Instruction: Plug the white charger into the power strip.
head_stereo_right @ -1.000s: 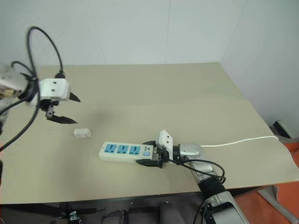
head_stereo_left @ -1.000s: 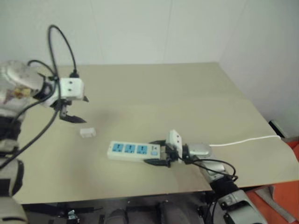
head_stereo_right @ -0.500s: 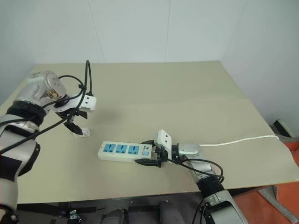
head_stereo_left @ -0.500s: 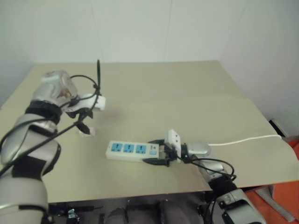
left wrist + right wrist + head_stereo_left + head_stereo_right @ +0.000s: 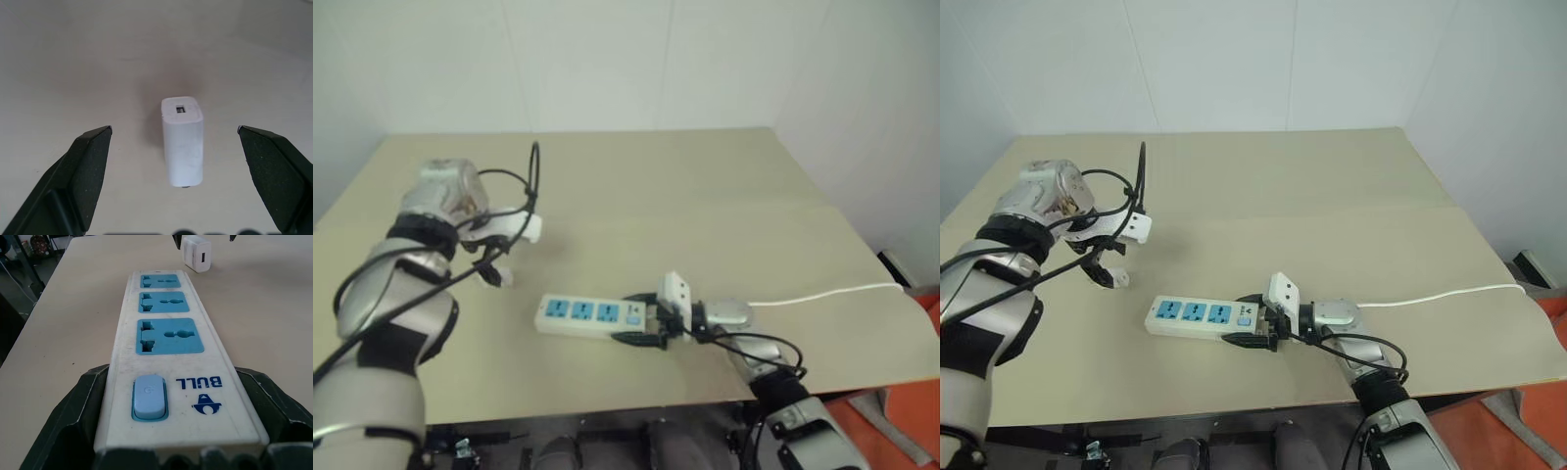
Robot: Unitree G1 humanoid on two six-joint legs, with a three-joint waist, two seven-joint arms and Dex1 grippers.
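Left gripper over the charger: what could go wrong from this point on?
1. The white charger lies loose on the table between the open fingers of the left gripper; an off-centre close could push or twist it rather than clamp it.
2. It lies flat on its side, so it may need reorienting before insertion.
3. The right gripper braces only the switch end of the power strip; the far sockets might shift under insertion force.
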